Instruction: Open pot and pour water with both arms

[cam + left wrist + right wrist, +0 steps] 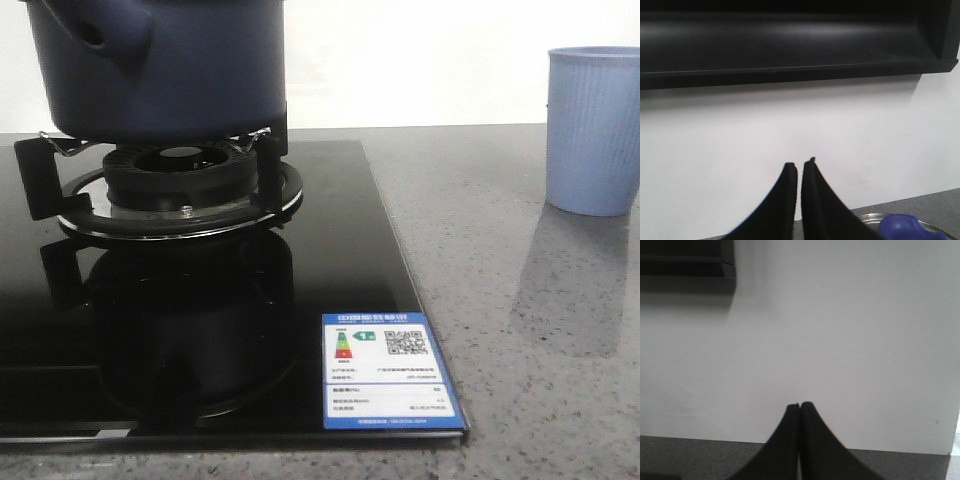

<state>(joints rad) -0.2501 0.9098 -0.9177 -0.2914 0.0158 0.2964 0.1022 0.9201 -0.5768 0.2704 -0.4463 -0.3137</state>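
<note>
On my left wrist feed the left gripper (799, 164) has its two black fingers (785, 200) pressed nearly together, just a hairline slit between the tips, and nothing in them. Same story on my right: the right gripper (799, 404) is closed tip to tip on nothing, both pointed at a plain white wall (840, 340). Past the left fingers I catch a silvery rim with a blue knob-like shape (902, 226) at the edge of view; I can't tell what it belongs to. A dark shelf (790, 40) runs overhead in that feed, and its corner shows on the right feed too. Out on the front camera, neither arm is in sight. One pot (170, 65), dark navy, sits on the pan supports of the single gas burner (185, 180) at the far left of the black glass hob (330, 250), its stubby hollow handle socket (105, 38) facing the camera. Its top is cropped, so I can't see inside. One light blue ribbed cup (592, 130) stands upright on the grey speckled counter (520, 330), well apart to the right; contents not visible. One blue energy label (388, 370) is stuck on the hob's near right corner.
</note>
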